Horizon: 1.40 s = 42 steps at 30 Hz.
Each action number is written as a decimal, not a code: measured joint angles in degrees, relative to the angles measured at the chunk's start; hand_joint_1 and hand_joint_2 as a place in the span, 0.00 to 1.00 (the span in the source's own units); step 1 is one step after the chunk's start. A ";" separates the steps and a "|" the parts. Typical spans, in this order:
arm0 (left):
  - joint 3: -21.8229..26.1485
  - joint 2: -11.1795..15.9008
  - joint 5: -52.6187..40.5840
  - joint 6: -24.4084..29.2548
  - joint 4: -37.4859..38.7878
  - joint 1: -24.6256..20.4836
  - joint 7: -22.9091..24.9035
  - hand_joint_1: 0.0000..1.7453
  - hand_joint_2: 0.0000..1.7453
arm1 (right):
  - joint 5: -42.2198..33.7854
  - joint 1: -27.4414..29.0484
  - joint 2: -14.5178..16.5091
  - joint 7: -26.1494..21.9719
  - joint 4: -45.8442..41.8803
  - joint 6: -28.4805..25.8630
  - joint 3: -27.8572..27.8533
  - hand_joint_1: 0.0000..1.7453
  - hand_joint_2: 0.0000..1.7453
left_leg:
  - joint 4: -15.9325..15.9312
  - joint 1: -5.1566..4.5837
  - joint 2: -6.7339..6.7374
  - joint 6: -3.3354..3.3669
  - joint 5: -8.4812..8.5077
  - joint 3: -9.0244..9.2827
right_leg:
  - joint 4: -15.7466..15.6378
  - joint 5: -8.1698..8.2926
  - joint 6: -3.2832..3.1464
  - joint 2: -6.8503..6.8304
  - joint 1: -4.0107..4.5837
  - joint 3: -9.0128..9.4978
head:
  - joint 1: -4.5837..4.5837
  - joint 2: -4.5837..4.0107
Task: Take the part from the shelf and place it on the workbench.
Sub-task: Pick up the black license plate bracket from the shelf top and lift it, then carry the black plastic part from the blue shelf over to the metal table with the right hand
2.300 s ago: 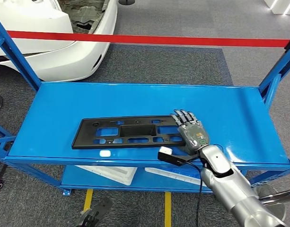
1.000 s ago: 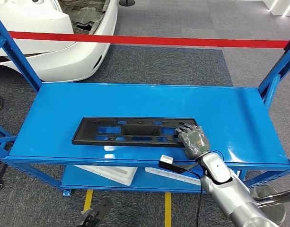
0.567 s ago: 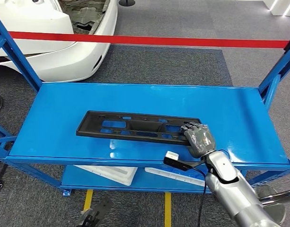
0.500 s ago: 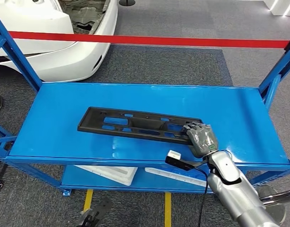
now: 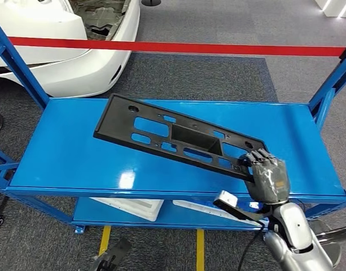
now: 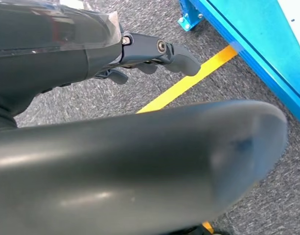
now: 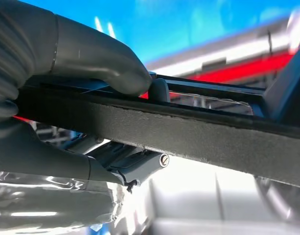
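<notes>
The part is a long black plastic plate (image 5: pixel 175 138) with several cut-outs. My right hand (image 5: pixel 267 178) grips its right end and holds it tilted above the blue shelf top (image 5: pixel 69 158), with the far left end highest. The fingers lie over the plate's edge (image 7: pixel 215 137) and the thumb is beneath it. My left hand (image 6: pixel 103 63) hangs low over grey carpet beside the shelf, holding nothing, its fingers (image 6: pixel 159 49) apart from the thumb.
Flat white parts (image 5: pixel 132 206) lie on the lower shelf. Blue uprights (image 5: pixel 331 90) stand at the shelf's ends. Beyond it are a white car bumper (image 5: pixel 77 68) and a red barrier tape (image 5: pixel 184 48). Yellow lines (image 5: pixel 199 248) mark the floor.
My right hand closed on the plate's right end, then lifted it off the shelf and drew back to the right. The plate now hangs tilted in the air.
</notes>
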 joint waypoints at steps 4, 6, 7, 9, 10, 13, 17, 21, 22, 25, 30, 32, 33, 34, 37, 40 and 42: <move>0.72 0.00 1.19 0.66 0.00 0.41 -0.89 0.00 0.00 | 4.25 7.35 -0.17 0.96 -9.27 -4.23 -1.65 1.00 1.00 | -0.01 0.00 0.00 -0.02 -0.03 -0.03 | 0.00 -0.04 0.01 -0.01 0.00 -0.02 | 0.00 0.00; 1.14 0.00 1.65 1.01 0.00 0.69 -1.22 0.00 0.00 | 6.96 10.89 -0.08 1.17 -13.39 -6.27 -1.78 1.00 1.00 | -0.01 0.00 0.00 -0.02 -0.04 -0.04 | 0.00 -0.05 0.00 -0.01 0.00 -0.02 | 0.00 0.01; 1.32 0.00 1.90 1.13 0.00 0.82 -1.42 0.00 0.00 | 8.28 12.46 0.04 1.22 -15.17 -7.05 -1.71 1.00 1.00 | -0.02 0.00 0.00 -0.03 -0.05 -0.05 | 0.00 -0.05 0.00 0.00 0.00 -0.02 | 0.00 0.01; 1.69 0.00 2.27 1.25 0.01 1.02 -1.84 0.00 0.00 | 11.03 15.07 0.42 1.57 -18.13 -8.07 -1.21 1.00 1.00 | -0.02 0.01 0.00 -0.03 -0.05 -0.05 | 0.00 -0.06 -0.01 0.01 0.00 -0.01 | 0.00 0.00; 1.90 0.00 2.36 1.25 0.01 1.09 -2.05 0.00 0.00 | 12.45 16.10 0.67 1.97 -19.29 -8.38 -0.77 1.00 1.00 | -0.02 0.01 0.00 -0.03 -0.06 -0.04 | 0.00 -0.06 -0.01 0.01 0.00 -0.01 | 0.00 0.00; 2.38 0.00 2.52 1.10 0.00 1.29 -2.57 0.00 0.00 | 15.48 18.15 1.41 3.21 -21.30 -8.78 0.61 1.00 1.00 | -0.02 0.00 0.01 -0.03 -0.05 -0.02 | 0.00 -0.06 -0.02 0.01 0.00 0.00 | 0.00 0.01; 2.51 0.00 2.96 1.06 0.01 1.43 -2.78 0.00 0.00 | 16.32 19.33 1.92 3.78 -22.59 -8.96 1.68 1.00 1.00 | -0.02 0.00 0.01 -0.04 -0.04 0.01 | 0.00 -0.06 -0.02 0.01 0.00 0.04 | 0.00 0.01; 2.65 0.01 3.21 1.03 0.01 1.44 -2.79 0.00 0.00 | 16.32 19.52 2.19 4.09 -22.99 -9.13 2.25 1.00 1.00 | -0.02 0.00 0.01 -0.04 -0.04 0.02 | 0.00 -0.05 -0.02 0.01 0.00 0.04 | 0.00 0.01; 2.73 0.01 3.21 0.98 0.01 1.44 -2.80 0.00 0.00 | 16.30 19.54 2.29 4.19 -23.02 -9.14 2.49 1.00 1.00 | -0.02 0.00 0.01 -0.04 -0.04 0.02 | 0.00 -0.06 -0.02 0.01 0.00 0.03 | 0.00 0.01; 2.92 0.00 3.21 0.77 0.01 1.43 -2.92 0.00 0.00 | 16.01 19.51 2.75 4.92 -22.89 -9.15 3.62 1.00 1.00 | -0.02 0.00 0.01 -0.04 -0.05 0.01 | 0.00 -0.06 -0.02 0.01 0.00 0.02 | 0.00 0.00; 3.23 0.00 3.26 0.33 0.01 1.43 -3.02 0.00 0.00 | 15.13 19.38 3.11 6.19 -22.16 -9.15 4.85 1.00 1.00 | -0.02 0.00 0.01 -0.04 -0.05 0.00 | 0.00 -0.06 -0.02 0.01 0.00 0.03 | 0.00 0.01; 3.32 0.00 3.23 0.56 0.01 1.43 -2.85 0.00 0.00 | 14.95 19.39 3.13 6.25 -21.99 -9.15 4.97 1.00 1.00 | -0.02 0.00 0.01 -0.04 -0.05 0.00 | 0.00 -0.06 -0.02 0.01 0.00 0.03 | 0.00 0.01; 3.33 0.00 3.17 0.93 0.01 1.43 -2.59 0.00 0.00 | 14.81 19.39 3.15 6.28 -21.93 -9.15 4.99 1.00 1.00 | -0.02 0.00 0.01 -0.04 -0.05 0.01 | 0.00 -0.06 -0.02 0.01 -0.01 0.04 | 0.00 0.00; 3.34 0.00 3.11 1.47 0.01 1.44 -2.24 0.00 0.00 | 14.64 19.39 3.16 6.33 -21.87 -9.15 5.00 1.00 1.00 | -0.02 0.00 0.01 -0.04 -0.05 0.01 | 0.00 -0.06 -0.02 0.01 -0.01 0.04 | 0.00 0.00; 3.34 0.00 3.01 3.10 0.01 1.43 -1.33 0.00 0.00 | 14.17 19.41 3.21 6.46 -21.78 -9.15 5.02 1.00 1.00 | 0.04 -0.03 0.01 -0.01 -0.06 0.01 | -0.06 -0.02 0.01 0.01 -0.04 0.05 | 0.00 0.01; 3.36 -0.01 2.98 4.09 0.00 1.41 -0.74 0.00 0.00 | 13.83 19.43 3.33 6.73 -21.78 -9.15 5.07 1.00 1.00 | 0.12 -0.20 0.01 0.43 0.04 0.01 | -0.35 0.27 0.39 0.02 -0.27 0.16 | -0.04 0.01; 3.37 -0.11 2.95 4.47 0.01 1.37 -0.57 0.00 0.00 | 13.59 19.49 3.40 6.95 -21.79 -9.15 5.09 1.00 1.00 | -0.71 0.16 0.20 0.86 0.64 0.37 | 0.04 -0.30 0.73 0.01 -0.28 0.12 | -0.02 0.01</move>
